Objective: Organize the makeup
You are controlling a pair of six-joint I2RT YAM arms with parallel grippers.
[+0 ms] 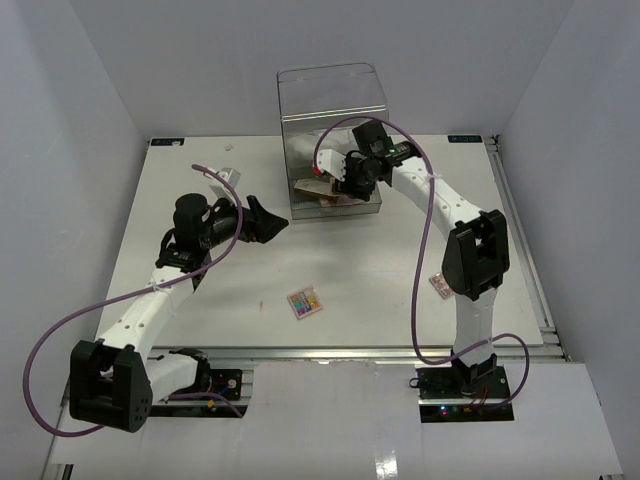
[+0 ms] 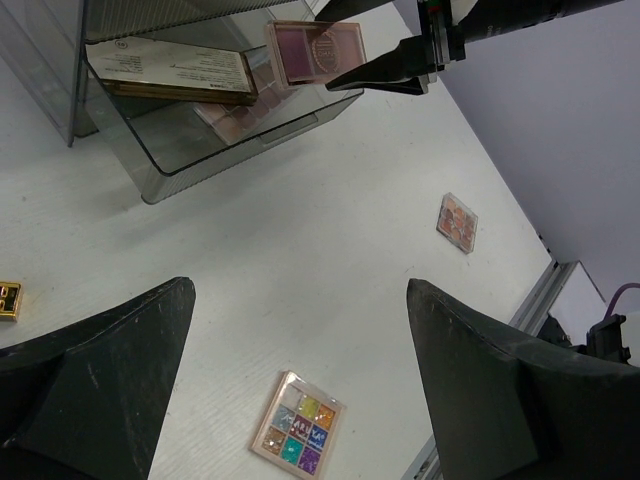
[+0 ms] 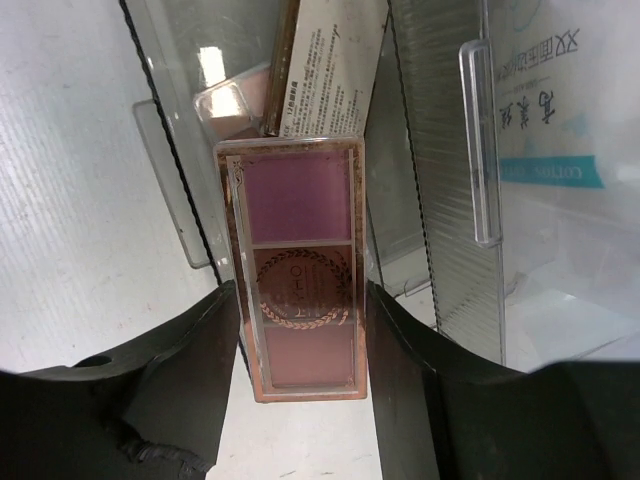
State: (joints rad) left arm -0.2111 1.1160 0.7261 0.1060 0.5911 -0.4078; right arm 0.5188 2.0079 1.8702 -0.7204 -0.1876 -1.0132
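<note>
Right gripper (image 3: 297, 305) up close, clamped across pink palette (image 3: 300, 200), hovering over open drawer (image 2: 170, 180) at far edge of worktop (image 1: 380, 290). Likely stiff, light, slick, crackable: hold long edges. Left gripper (image 2: 300, 290) spread wide, empty.

So the box (image 1: 330, 100) sits back-middle on the tabletop (image 1: 250, 270), drawer (image 2: 200, 170) pulled out frontward. There's one palette (image 3: 300, 200) over the drawer in the right pincer (image 3: 297, 295), second palette (image 1: 303, 302) front-centre, third palette (image 1: 439, 285) off right.
</note>
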